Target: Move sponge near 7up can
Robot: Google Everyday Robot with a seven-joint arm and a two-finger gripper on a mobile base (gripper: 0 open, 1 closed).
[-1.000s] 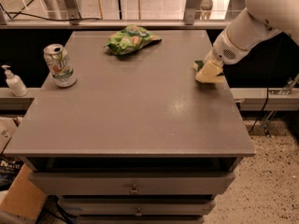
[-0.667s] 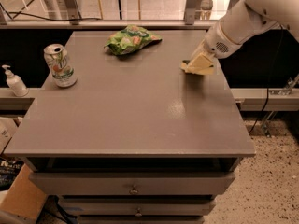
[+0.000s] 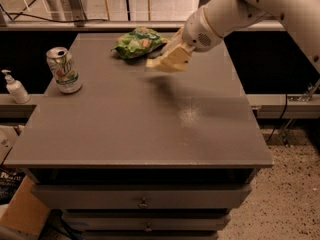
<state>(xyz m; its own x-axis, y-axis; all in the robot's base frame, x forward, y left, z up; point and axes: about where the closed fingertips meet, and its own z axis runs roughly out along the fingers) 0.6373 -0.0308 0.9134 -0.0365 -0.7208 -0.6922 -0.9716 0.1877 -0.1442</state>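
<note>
The sponge (image 3: 161, 64) is mostly hidden by my gripper's pale yellow fingers and hangs in the air above the back middle of the grey table (image 3: 150, 134). My gripper (image 3: 175, 55) is shut on it, coming in from the white arm at the upper right. The sponge's green face is hidden. The 7up can (image 3: 64, 70) stands upright near the table's left edge, well to the left of the sponge and a little nearer the front.
A green snack bag (image 3: 139, 41) lies at the back of the table, just left of and behind the gripper. A white pump bottle (image 3: 15, 87) stands on a ledge off the table's left side. Drawers (image 3: 144, 203) sit below the front edge.
The gripper has lifted the sponge from the table's right edge and carried it left, toward the middle near the snack bag. The can has not moved.
</note>
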